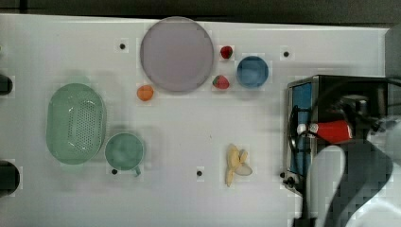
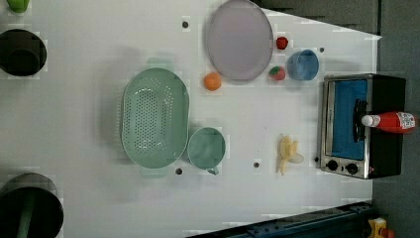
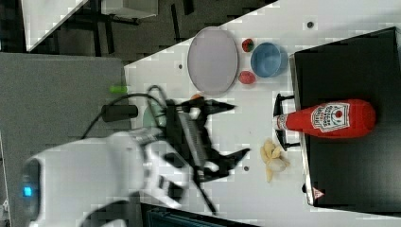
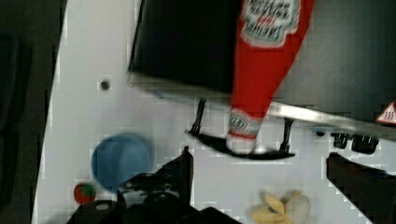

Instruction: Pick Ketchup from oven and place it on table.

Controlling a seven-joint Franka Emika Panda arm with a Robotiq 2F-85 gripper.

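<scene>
The red Ketchup (image 3: 331, 118) bottle lies on its side on the flat black top of the oven (image 3: 350, 179), white cap poking out over the door handle. In the top view the Ketchup (image 1: 333, 131) shows on the oven (image 1: 302, 94) just beside my arm (image 1: 350, 184). In the left view the Ketchup (image 2: 393, 121) rests on the oven (image 2: 386, 153). My gripper (image 3: 239, 129) hangs open, clear of the bottle, nothing between its fingers. In the wrist view the gripper (image 4: 268, 177) faces the Ketchup (image 4: 266, 60), whose cap points toward it, with a gap between. The white table (image 1: 189, 127) lies below.
On the table are a peeled banana (image 1: 236, 165) near the oven door, a blue bowl (image 1: 252, 71), two strawberries (image 1: 220, 82), a purple plate (image 1: 176, 53), an orange (image 1: 145, 92), a green colander (image 1: 75, 123) and a green cup (image 1: 124, 151).
</scene>
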